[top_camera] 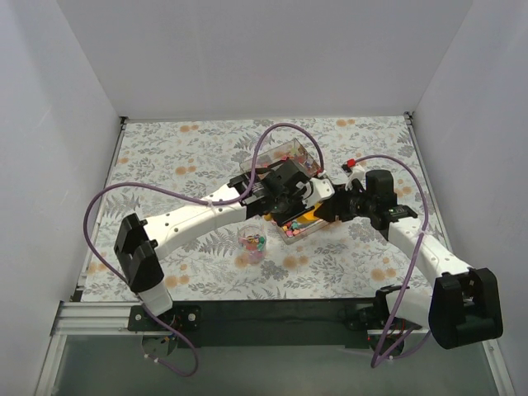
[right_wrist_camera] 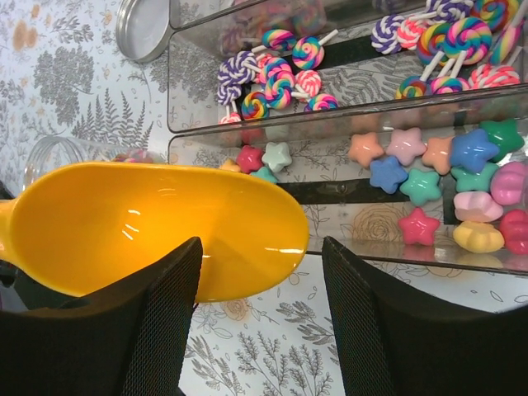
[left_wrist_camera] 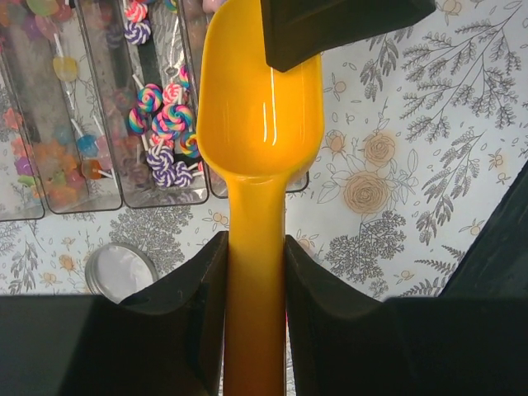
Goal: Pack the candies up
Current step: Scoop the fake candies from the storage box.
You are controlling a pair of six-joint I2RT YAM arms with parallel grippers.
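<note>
My left gripper (left_wrist_camera: pixel 256 241) is shut on the handle of the orange scoop (left_wrist_camera: pixel 260 107), and no sweets show in its bowl. The scoop (top_camera: pixel 302 216) hangs over the clear compartment tray (top_camera: pixel 290 232) in mid table. The candies lie in that tray: coloured stars (right_wrist_camera: pixel 429 165) in one compartment, swirl lollipops (right_wrist_camera: pixel 280 74) in the one beside it. A few candies also sit in a small glass jar (top_camera: pixel 252 240). My right gripper (right_wrist_camera: pixel 260 256) stands open by the tip of the scoop (right_wrist_camera: pixel 157 227), holding nothing. One of its fingers (left_wrist_camera: pixel 338 25) overlaps the bowl's front.
The jar's round metal lid (left_wrist_camera: pixel 120 269) lies on the flowered tablecloth beside the tray. The tray's far end shows behind the arms. White walls close in the table on three sides. Purple cables loop above both arms.
</note>
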